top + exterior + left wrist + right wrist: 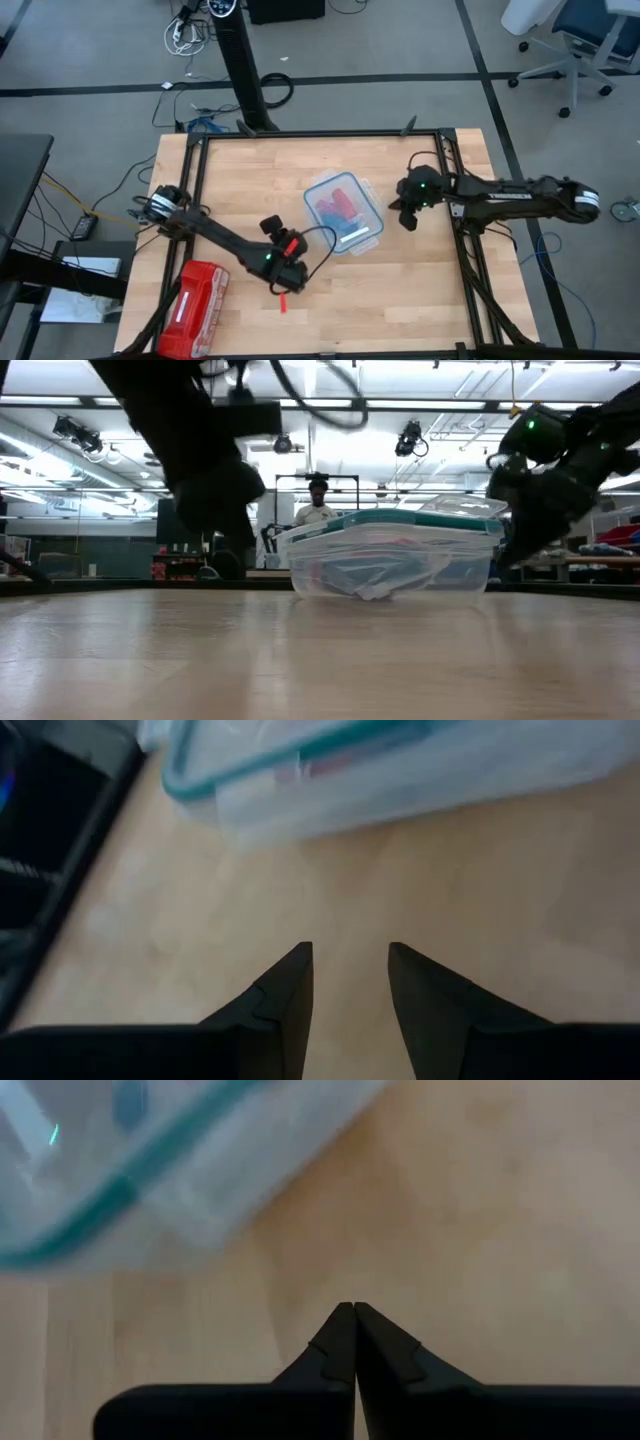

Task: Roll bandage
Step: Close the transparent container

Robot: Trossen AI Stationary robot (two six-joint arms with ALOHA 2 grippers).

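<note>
The bandage (331,203) lies inside the lidded clear container (372,222) (beside red rolls). The left gripper (350,982) is spread and empty, the right gripper (353,1342) pressed together; the lid should come off first.

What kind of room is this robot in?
Probably a robotics lab or workshop. Two robot arms are fixed to a wooden table, loose cables trail over the floor by an office chair, and behind the clear box a person stands in a big hall.
</note>
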